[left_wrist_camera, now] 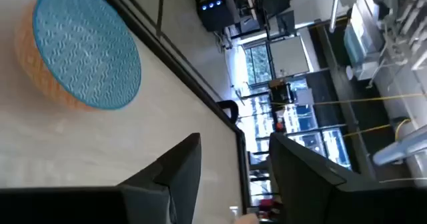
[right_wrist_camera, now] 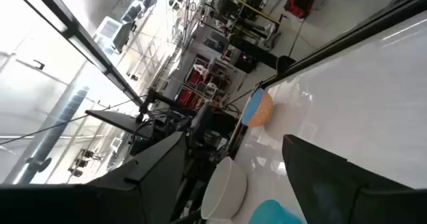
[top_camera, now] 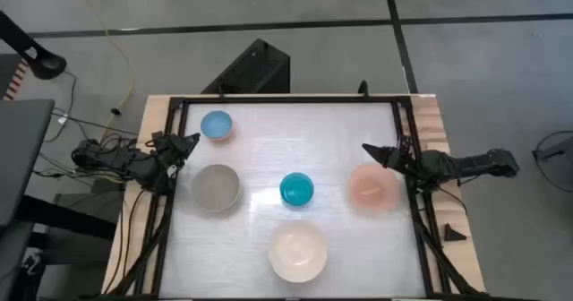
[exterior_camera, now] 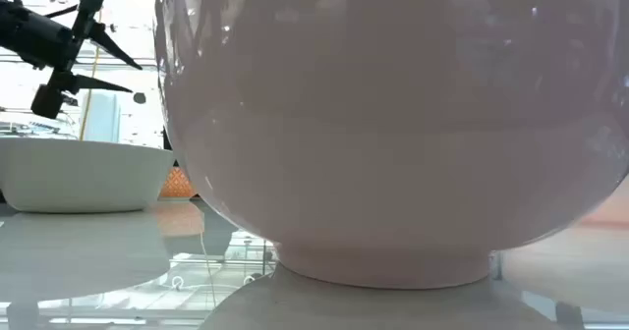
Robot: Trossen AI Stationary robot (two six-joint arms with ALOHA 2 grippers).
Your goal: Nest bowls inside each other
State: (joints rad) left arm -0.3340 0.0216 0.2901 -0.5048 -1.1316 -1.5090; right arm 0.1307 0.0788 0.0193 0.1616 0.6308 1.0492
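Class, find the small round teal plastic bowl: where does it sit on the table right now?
In the high view, the small round teal plastic bowl sits near the table's middle, between the grey-beige bowl and the salmon-orange bowl.

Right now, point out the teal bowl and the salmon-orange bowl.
small teal plastic bowl (top_camera: 296,190), high view, centre of its inside.
large salmon-orange plastic bowl (top_camera: 372,188), high view, centre of its inside.

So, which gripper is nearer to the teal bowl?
Right, but only slightly. The right gripper hovers above the salmon-orange bowl, beside the teal bowl. The left gripper sits beyond the grey-beige bowl, near the table's left edge.
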